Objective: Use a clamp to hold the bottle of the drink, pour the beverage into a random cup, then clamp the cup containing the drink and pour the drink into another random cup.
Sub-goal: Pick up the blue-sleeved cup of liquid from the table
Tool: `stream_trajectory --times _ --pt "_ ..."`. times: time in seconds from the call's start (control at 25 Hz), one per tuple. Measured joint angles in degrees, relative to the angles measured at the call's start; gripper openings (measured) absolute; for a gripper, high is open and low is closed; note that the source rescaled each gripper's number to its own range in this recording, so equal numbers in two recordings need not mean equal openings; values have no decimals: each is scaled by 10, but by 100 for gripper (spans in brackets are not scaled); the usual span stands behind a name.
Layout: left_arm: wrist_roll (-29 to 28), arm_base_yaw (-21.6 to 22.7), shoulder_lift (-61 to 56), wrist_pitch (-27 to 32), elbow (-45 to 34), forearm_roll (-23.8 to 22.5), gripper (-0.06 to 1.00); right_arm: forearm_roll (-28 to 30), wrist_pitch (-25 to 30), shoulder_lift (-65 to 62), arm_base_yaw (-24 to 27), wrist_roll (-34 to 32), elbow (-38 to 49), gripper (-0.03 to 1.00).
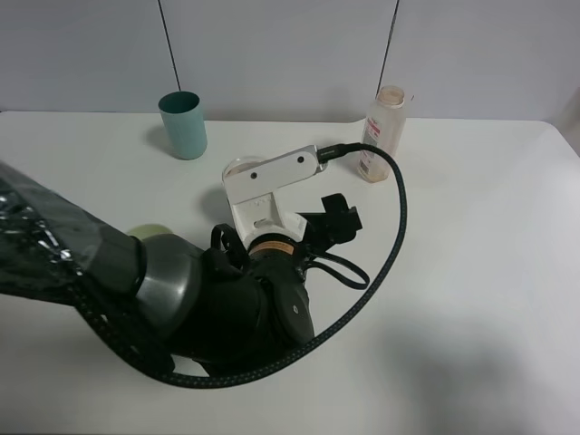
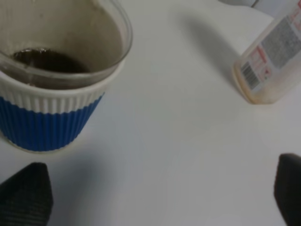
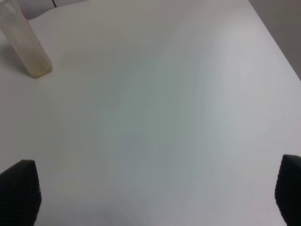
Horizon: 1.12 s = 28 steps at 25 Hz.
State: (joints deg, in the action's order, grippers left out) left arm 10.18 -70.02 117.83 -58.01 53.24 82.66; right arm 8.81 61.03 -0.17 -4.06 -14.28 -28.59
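At table (image 1: pixel 471 272) centre: blue-banded cup (image 2: pixel 51 94) upright, dark drink (image 2: pixel 49 60) inside, just ahead of left gripper (image 2: pixel 157 200), off toward one finger (image 2: pixel 26 195), not between jaws. Jaws wide, empty. Pour target, teal cup (image 1: pixel 183 125), at 10 o'clock from it. Idle right gripper (image 3: pixel 155 197) wide, empty; left arm judged nearer.

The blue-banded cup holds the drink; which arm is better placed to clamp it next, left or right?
Left, probably. The left gripper is open with the blue-banded cup close in front of it, dark beverage inside. The right gripper, also open, faces only the table and the bottle.
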Motion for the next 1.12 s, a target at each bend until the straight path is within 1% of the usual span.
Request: stream_trajectory --times 0.12,0.4,0.64,0.96,1.12 --pt "-18 4 11 0 0 -6 84 1 0 0 0 0 0 100" --pt "-27 14 33 -1 1 -12 84 1 0 0 0 0 0 100" --pt "-44 19 58 -16 1 -13 83 1 0 0 0 0 0 100" --pt "-46 43 72 -30 1 -30 83 1 0 0 0 0 0 100" --pt "-46 54 90 -30 1 -47 83 1 0 0 0 0 0 100"
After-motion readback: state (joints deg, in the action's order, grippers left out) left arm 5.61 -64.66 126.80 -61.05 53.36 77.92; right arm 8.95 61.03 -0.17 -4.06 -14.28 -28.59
